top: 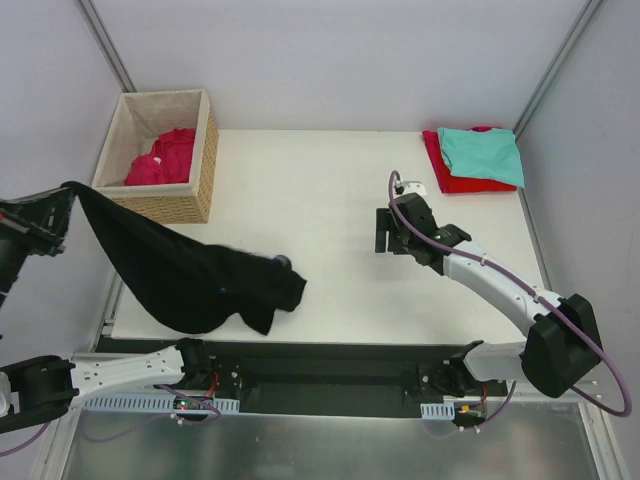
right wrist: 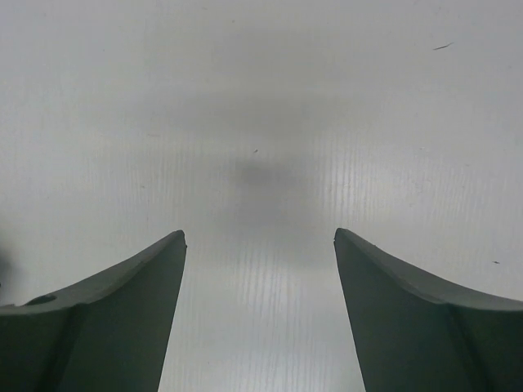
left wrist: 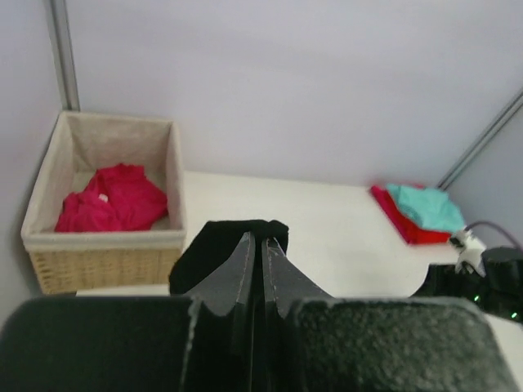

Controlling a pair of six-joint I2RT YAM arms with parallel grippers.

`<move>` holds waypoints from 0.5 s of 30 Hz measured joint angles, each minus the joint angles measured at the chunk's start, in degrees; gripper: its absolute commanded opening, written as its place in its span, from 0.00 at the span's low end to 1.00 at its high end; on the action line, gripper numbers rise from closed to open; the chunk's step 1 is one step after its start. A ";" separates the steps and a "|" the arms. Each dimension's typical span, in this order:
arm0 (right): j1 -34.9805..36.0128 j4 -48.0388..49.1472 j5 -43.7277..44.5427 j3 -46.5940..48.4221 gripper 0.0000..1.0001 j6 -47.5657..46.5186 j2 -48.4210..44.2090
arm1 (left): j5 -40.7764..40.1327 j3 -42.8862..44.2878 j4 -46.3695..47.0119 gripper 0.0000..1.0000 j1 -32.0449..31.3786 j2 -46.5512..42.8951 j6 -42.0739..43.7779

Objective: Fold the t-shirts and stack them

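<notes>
At the near-left of the table (top: 330, 200), the black t-shirt (top: 190, 280) lies bunched, its lower folds reaching right to the near edge and its right end stopping short of the table's middle. From there the cloth rises in a taut slope up and leftwards, past the left edge of the table, to the left gripper (left wrist: 256, 238), which is held out beside the table with its fingers pressed together on a corner of the black cloth; in the left wrist view the cloth shows dark between and just beyond the fingertips. Further in, the right gripper (right wrist: 260, 237) hangs over the middle of the table, right of centre, with its fingers (right wrist: 139, 278) spread wide and nothing between them; the right wrist view shows only bare white surface under them. The stretch between the black t-shirt and the right gripper is open, as is the middle of the table behind it. At the far-left corner the wicker basket (top: 205, 150) stands against the table's far-left edge, with the crimson-pink t-shirt (top: 165, 160) crumpled inside it. At the far-right corner the teal t-shirt (top: 482, 152) lies folded on top of the red t-shirt (top: 445, 175), and the pile sits close to the right edge and well apart from the right gripper.
</notes>
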 measured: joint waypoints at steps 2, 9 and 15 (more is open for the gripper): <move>1.09 0.00 -0.46 0.24 0.77 0.13 0.87 | -1.27 -3.58 -0.74 0.02 -0.02 -0.04 -1.27; 12.24 -0.63 -3.43 8.00 0.78 -1.29 6.69 | -1.03 -15.82 -4.31 0.00 -0.07 8.72 -5.25; 24.44 -1.86 -6.62 20.33 0.79 -3.63 13.57 | 0.07 -21.16 -5.09 0.00 -0.07 10.71 -7.87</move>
